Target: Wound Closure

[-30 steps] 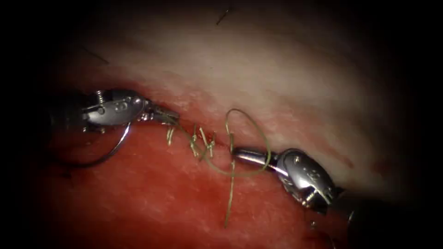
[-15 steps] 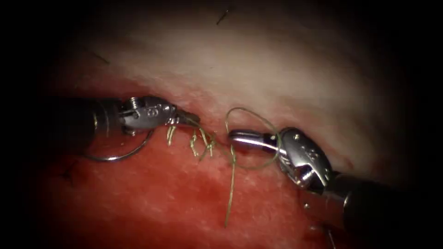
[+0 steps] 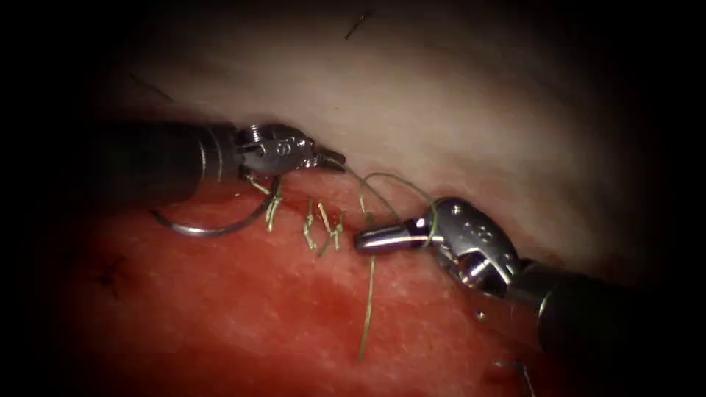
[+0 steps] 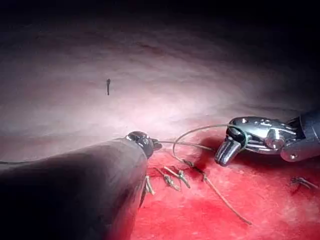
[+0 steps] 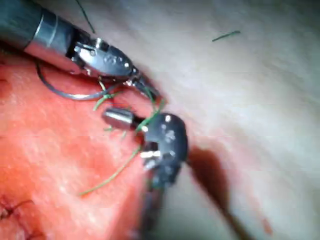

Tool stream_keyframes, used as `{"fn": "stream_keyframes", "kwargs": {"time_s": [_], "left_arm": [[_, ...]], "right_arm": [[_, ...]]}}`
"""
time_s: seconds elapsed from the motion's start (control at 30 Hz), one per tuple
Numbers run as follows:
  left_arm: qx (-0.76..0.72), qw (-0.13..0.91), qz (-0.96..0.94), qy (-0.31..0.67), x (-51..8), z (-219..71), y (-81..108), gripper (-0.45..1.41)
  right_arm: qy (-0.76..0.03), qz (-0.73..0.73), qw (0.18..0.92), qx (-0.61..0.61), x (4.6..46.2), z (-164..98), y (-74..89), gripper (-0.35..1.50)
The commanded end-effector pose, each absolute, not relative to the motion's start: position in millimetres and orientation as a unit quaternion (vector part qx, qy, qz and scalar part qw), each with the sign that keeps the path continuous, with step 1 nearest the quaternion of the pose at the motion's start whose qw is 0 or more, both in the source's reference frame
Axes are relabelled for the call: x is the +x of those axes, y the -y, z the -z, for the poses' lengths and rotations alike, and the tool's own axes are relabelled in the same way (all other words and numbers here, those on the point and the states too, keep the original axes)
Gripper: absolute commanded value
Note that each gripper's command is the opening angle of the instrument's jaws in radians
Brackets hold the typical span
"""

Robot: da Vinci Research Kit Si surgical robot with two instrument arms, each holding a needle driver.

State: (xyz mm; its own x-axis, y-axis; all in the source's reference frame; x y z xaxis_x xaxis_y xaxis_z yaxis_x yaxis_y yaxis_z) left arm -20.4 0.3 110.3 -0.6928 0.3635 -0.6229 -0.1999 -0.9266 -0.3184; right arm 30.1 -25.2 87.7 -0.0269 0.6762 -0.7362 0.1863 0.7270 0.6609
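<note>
The needle [image 3: 220, 226] lies free on the red tissue [image 3: 243, 309] left of the stitched cut [image 3: 323, 224], under the left tool [image 3: 331, 158]. That tool's jaws pinch the thread [image 3: 368, 192]. A thread loop wraps the right tool [image 3: 365, 240], whose jaws are pressed together, holding nothing.

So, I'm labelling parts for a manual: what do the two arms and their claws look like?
Both arms are dark, round shafts ending in shiny silver metal wrists. The left claw is short and tapers to a dark, narrow tip; its wrist has a ribbed, screw-like collar and small round rivets. The right claw is a smooth, rounded silver beak on a bulbous housing dotted with small holes.
</note>
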Motion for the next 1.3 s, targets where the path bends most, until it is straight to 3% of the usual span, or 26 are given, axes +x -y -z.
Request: {"fn": "stream_keyframes", "kwargs": {"time_s": [0.03,0.23,0.4,1.1,1.2,1.23,1.27,1.3], "left_arm": [[-0.359,0.152,-0.914,0.114,-20.9,-110.9,-0.2,-0.45],[-0.354,0.149,-0.916,0.114,-20.8,-111.0,0.6,-0.45],[-0.351,0.148,-0.917,0.114,-20.9,-111.3,0.9,-0.45],[-0.351,0.138,-0.919,0.113,-19.8,-111.7,1.8,-0.45],[-0.352,0.139,-0.919,0.114,-19.4,-111.7,1.9,-0.45],[-0.352,0.138,-0.919,0.114,-19.2,-111.7,2.0,-0.45],[-0.352,0.140,-0.918,0.116,-19.0,-111.6,2.1,-0.45],[-0.352,0.140,-0.918,0.116,-19.0,-111.6,2.1,-0.45]], "right_arm": [[-0.681,-0.168,0.640,0.313,31.2,-88.7,25.6,0.44],[-0.660,-0.085,0.676,0.317,32.0,-88.9,26.1,0.79],[-0.634,0.004,0.702,0.324,33.4,-88.9,27.7,0.96],[-0.574,0.133,0.739,0.325,34.9,-90.2,30.5,0.99],[-0.574,0.137,0.740,0.324,35.1,-90.6,31.3,0.88],[-0.571,0.140,0.741,0.324,35.1,-90.8,31.7,0.64],[-0.566,0.144,0.744,0.325,35.1,-90.9,31.8,0.29],[-0.566,0.144,0.744,0.325,35.1,-90.9,31.8,0.29]]}}
